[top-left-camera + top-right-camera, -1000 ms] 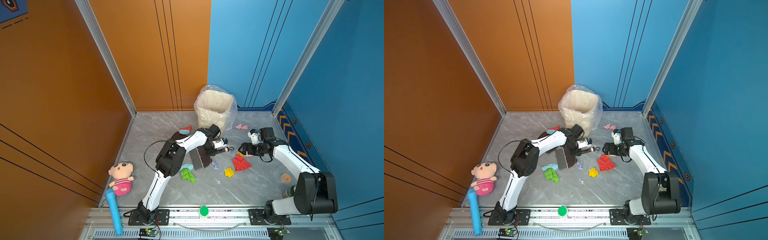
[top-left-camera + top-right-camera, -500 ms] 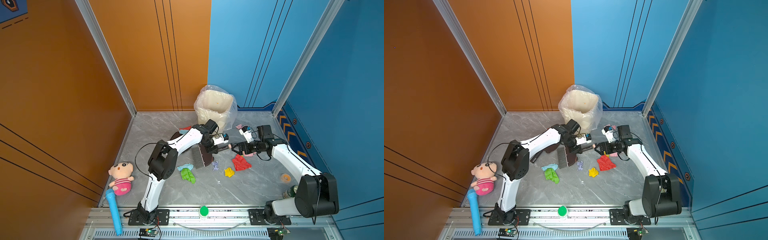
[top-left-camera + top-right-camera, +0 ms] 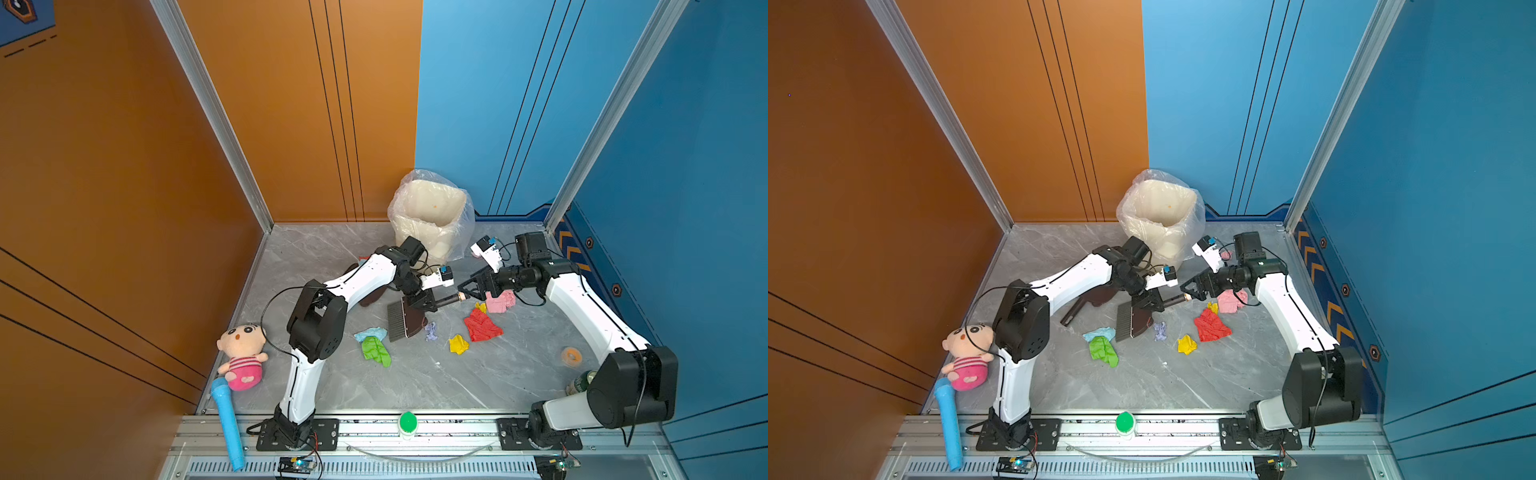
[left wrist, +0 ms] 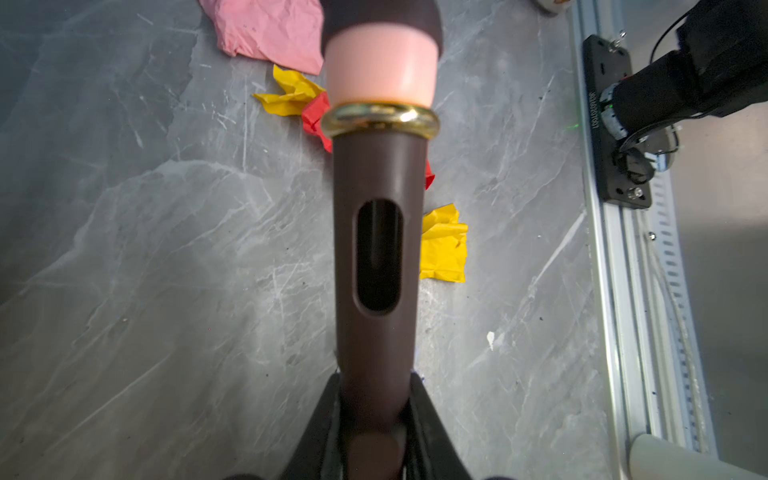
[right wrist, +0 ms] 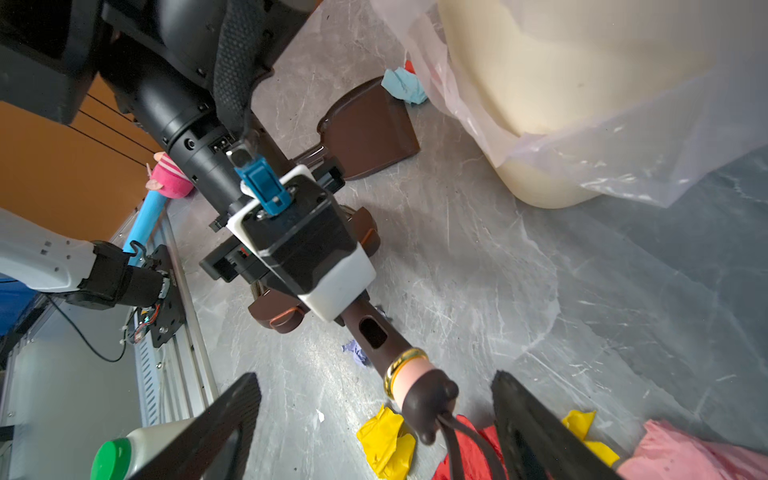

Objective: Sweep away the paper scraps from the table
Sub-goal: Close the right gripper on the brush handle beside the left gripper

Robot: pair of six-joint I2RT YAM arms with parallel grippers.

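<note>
The left pincer is clamped on the brush handle. The right pincer gapes wide around the handle's tip, gripping nothing. Paper scraps lie on the worktop beside the brush.

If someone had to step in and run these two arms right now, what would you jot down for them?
Left gripper: shut on the brush handle, bristles near the table.
Right gripper: open, jaws either side of the handle's end, not gripping.
Dustpan: lying empty by the lined bin, behind the left arm.
Paper scraps: red, pink, yellow, lilac, green and light blue all lie loose mid-table.
Done: brush picked up.
Left: sweep all the scraps into the dustpan and bin them.
</note>
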